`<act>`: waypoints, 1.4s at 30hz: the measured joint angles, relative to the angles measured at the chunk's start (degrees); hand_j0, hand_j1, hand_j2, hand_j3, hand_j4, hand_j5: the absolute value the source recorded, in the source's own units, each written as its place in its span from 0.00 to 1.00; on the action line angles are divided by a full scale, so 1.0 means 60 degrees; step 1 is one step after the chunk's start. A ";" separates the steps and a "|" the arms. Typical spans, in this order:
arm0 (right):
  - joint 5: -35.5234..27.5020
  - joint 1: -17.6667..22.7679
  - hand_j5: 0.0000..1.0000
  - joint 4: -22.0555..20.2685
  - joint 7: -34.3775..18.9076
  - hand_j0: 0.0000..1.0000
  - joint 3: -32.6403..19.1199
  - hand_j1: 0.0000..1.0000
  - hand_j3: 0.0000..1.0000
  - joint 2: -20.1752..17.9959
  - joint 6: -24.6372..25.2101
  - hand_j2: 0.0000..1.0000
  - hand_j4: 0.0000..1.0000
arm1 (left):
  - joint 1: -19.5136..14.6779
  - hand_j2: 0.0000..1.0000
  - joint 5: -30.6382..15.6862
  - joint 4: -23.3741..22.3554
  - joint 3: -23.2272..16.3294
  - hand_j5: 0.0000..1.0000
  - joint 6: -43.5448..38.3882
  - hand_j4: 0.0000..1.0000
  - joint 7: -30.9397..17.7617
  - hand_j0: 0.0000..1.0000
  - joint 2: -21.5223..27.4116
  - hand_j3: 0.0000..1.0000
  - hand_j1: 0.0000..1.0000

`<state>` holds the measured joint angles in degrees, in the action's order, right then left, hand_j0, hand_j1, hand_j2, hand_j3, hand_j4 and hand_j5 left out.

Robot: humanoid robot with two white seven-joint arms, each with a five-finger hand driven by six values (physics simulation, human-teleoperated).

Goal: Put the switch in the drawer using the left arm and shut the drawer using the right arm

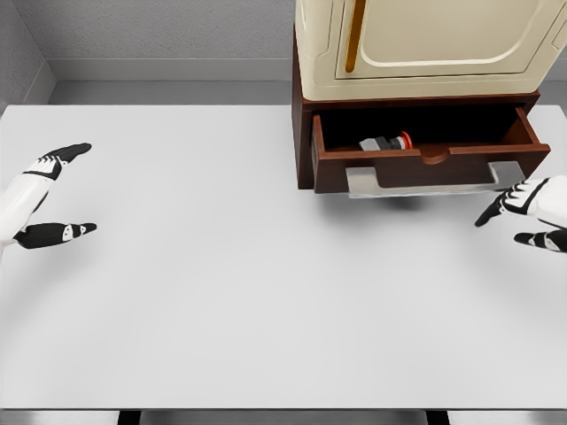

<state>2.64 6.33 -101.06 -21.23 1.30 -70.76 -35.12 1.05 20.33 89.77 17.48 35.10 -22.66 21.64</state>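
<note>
The switch [387, 142], a small grey body with a red button, lies inside the open brown drawer [425, 165] of the cabinet at the upper right. The drawer front carries a pale grey handle [425, 181]. My left hand [55, 197] hovers at the far left of the table, fingers spread, holding nothing. My right hand [530, 217] is at the right edge, just below and to the right of the drawer front, fingers relaxed and open, not touching it.
A cream cabinet [425, 44] with a yellow handle sits on top of the brown drawer unit. The white table [248, 292] spreads across the view, with a grey wall behind it.
</note>
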 measured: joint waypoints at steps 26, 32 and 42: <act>0.0362 -0.1201 0.68 0.0044 -0.0102 0.68 0.1483 0.68 0.68 0.1074 0.0002 0.68 0.68 | 0.0000 1.00 -0.0028 0.0046 -0.0024 1.00 0.0000 1.00 -0.0259 1.00 -0.0094 1.00 1.00; 0.0430 -0.1421 0.69 0.0054 -0.0098 0.69 0.1656 0.69 0.69 0.1308 0.0001 0.69 0.69 | -0.0015 1.00 -0.0017 0.0178 -0.0020 1.00 0.0001 1.00 -0.0307 1.00 -0.0090 1.00 1.00; 0.0398 -0.3135 0.70 0.0592 -0.0137 0.70 0.2681 0.70 0.70 0.1827 0.0006 0.70 0.70 | -0.0029 1.00 -0.0026 0.0225 -0.0011 1.00 0.0002 1.00 -0.0508 1.00 -0.0091 1.00 1.00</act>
<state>5.03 -12.48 -97.51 -22.05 17.39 -59.80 -35.08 0.88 20.17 91.11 17.42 35.12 -25.71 21.09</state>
